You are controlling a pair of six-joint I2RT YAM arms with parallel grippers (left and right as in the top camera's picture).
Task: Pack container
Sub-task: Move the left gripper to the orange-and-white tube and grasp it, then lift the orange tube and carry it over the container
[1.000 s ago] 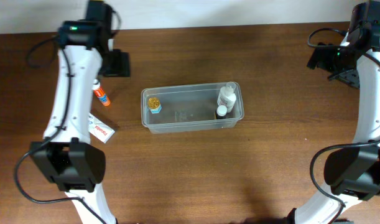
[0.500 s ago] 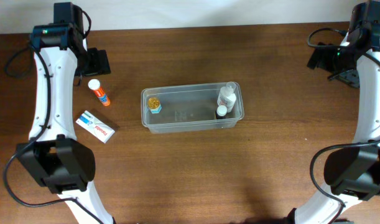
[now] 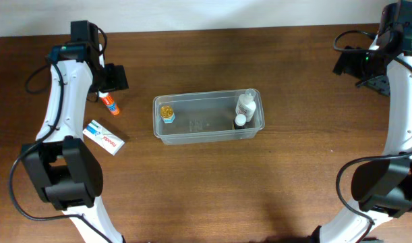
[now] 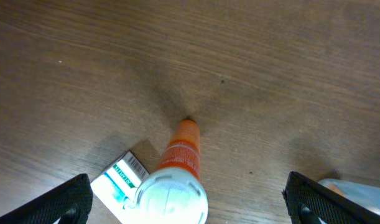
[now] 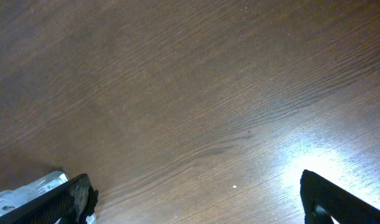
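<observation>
At the middle of the brown wooden tabletop (image 3: 206, 196) lies the container (image 3: 202, 123), a clear rectangular tub with rounded corners and a rim, its long side running left to right in the overhead view. Inside it, at its left end, stands a little jar (image 3: 167, 112) with a gold lid. At the container's right end are two more things: a large white bottle (image 3: 246, 103) against the far corner, and a small dark bottle with a white cap (image 3: 240, 121) just beside it, toward the near wall.

Left of the container, out on the bare wood, lies an orange tube (image 3: 111, 104) with a white cap. A white box (image 3: 103, 137) with blue and red print lies near it, also left of the container but closer to the near edge.

The left gripper (image 3: 115, 78) hovers over the tube, up and to the left of the container. Its fingers (image 4: 62, 200) are spread as wide as they go and hold nothing — in the wrist view the tube's cap shows between them, with the box just beside it.

The right gripper (image 3: 375, 82) hangs well to the right of the container, toward the far right corner. It too is wide open and empty — only wood grain shows between its fingers (image 5: 339, 200).
</observation>
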